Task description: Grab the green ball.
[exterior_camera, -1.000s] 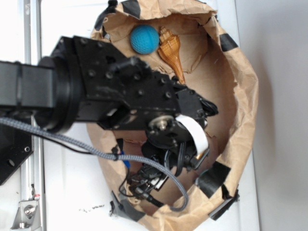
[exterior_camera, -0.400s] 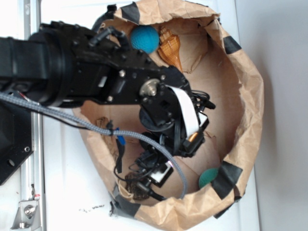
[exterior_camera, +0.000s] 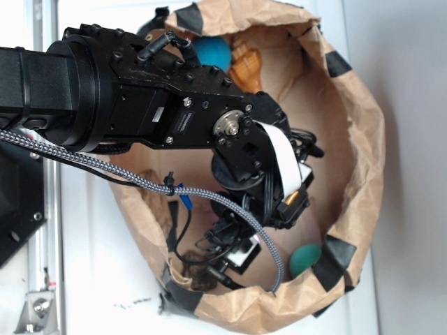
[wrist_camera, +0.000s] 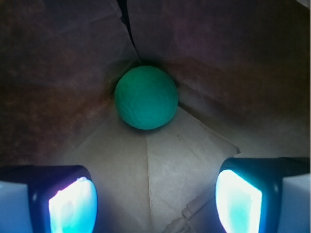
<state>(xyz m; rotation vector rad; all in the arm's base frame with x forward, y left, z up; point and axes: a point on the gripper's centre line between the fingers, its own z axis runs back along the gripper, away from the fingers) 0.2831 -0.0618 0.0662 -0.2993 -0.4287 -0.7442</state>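
Green ball lies ahead of spread claw (fingertips cropped).

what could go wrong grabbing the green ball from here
The green ball sits pressed into a creased corner of the paper bag, so a finger of the open end effector may snag the bag wall or floor folds rather than slide around the ball.

The ball is round and lies ahead of the fingers, not between them; a nudge might roll it away along the wall.

A blue ball is also in the bag, though far from the end effector.
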